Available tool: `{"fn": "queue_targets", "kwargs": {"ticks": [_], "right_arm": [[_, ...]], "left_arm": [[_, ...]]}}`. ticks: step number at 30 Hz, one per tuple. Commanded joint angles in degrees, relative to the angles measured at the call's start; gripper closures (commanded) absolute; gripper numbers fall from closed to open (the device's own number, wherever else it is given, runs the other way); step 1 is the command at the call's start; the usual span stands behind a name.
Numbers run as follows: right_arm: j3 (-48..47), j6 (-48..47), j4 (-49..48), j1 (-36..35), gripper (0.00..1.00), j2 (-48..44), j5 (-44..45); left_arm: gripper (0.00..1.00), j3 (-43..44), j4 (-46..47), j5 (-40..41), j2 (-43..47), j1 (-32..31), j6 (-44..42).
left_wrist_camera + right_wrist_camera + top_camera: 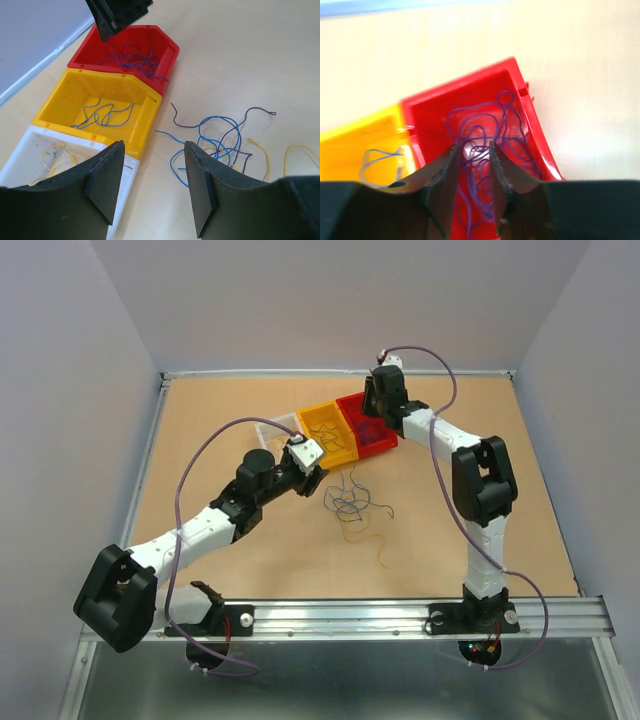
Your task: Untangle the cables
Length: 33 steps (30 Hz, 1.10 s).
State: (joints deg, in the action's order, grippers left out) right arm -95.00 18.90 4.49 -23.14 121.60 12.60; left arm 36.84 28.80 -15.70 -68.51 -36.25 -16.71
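A loose tangle of thin blue, dark purple and yellow cables (350,502) (220,137) lies on the table in front of three bins. My left gripper (155,185) (316,478) hovers open beside the white bin, left of the tangle, with nothing between its fingers. Over the red bin (470,85) (365,423) my right gripper (472,155) (373,420) stands open. Purple cables (485,120) (130,57) lie in that bin under the gap between its fingers. A blue cable (105,115) rests in the yellow bin (60,102), and yellow cables (55,155) in the white bin (30,137).
The three bins stand side by side in a slanted row toward the back of the table, white (280,427), yellow (328,432), red. A single yellow cable (378,540) trails toward the near edge. A raised rim (340,372) borders the table.
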Motion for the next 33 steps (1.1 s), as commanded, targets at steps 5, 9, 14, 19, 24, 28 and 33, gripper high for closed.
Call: {"fn": "queue_targets", "kwargs": {"ticks": [5,9,14,19,24,28,33], "right_arm": [[6.7,-1.4,0.0,0.2,0.36,-12.6,-1.4],[14.1,-1.1,-0.1,0.0,0.28,-20.2,-3.7],[29.5,-0.7,-1.7,-1.6,0.17,-29.7,-5.3],[44.4,2.5,-6.3,-2.0,0.22,-41.2,-5.7],[54.6,6.1,-10.4,-2.5,0.29,-50.9,-6.3],[58.9,7.8,-10.9,-2.4,0.29,-57.8,-3.2],[62.3,8.9,-11.3,-2.5,0.29,-64.4,-1.8]], "left_arm": [[0.34,3.9,1.1,-0.9,-2.3,0.0,-1.6],[0.28,5.3,-0.3,-3.1,-4.6,-0.2,-2.7],[0.23,9.9,-5.8,-5.1,-11.6,-1.5,-3.6],[0.23,13.2,-7.3,-5.9,-17.2,-3.6,-4.4],[0.24,17.6,-10.4,-9.1,-22.4,-5.2,-6.8],[0.25,20.8,-12.7,-9.3,-27.4,-7.4,-9.6],[0.28,25.3,-16.1,-5.9,-32.5,-9.5,-12.5]]}}
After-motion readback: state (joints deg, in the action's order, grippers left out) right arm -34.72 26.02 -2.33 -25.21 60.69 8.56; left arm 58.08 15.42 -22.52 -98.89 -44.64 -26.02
